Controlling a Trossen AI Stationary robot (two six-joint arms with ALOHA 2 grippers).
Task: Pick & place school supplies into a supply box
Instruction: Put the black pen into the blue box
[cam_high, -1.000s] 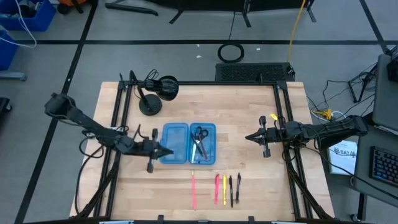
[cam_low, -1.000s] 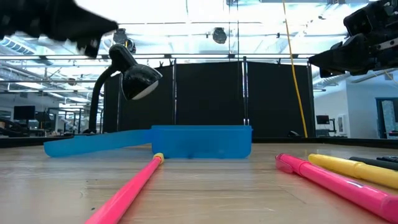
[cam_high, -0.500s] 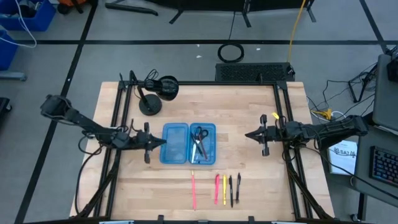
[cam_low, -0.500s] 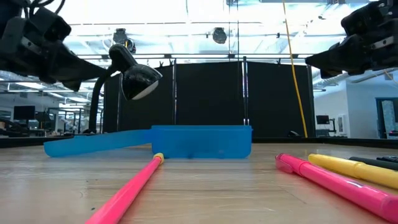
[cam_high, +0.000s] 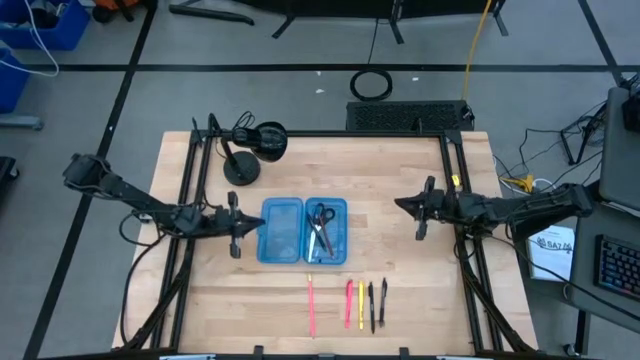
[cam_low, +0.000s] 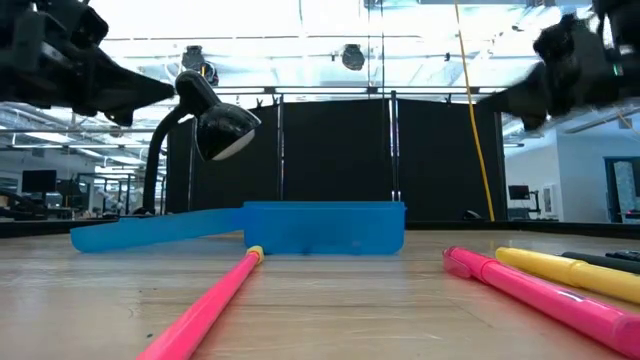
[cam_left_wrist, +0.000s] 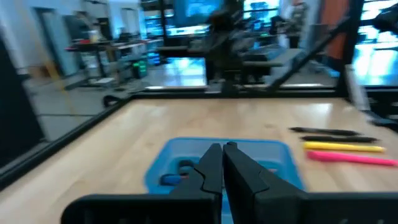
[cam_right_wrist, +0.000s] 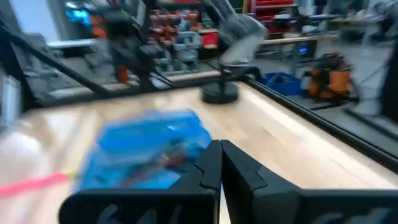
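The supply box lies open, its two blue halves flat on the table; in the low view the supply box stands behind the pens. Black-handled scissors lie in its right half. Near the table's near edge lie a pink pen, a second pink one, a yellow one and two black ones. My left gripper hovers shut just left of the box. My right gripper hovers shut right of the box, pointing toward it.
A black round-based desk lamp stands at the table's far left, behind the box. Black frame rails run along the table's left and right sides. Bare wood lies between the box and my right gripper.
My left gripper has drawn back from the box's left half, toward the table's left and far edges. My right gripper has shifted toward the far edge. The box, scissors and pens have stayed where they were.
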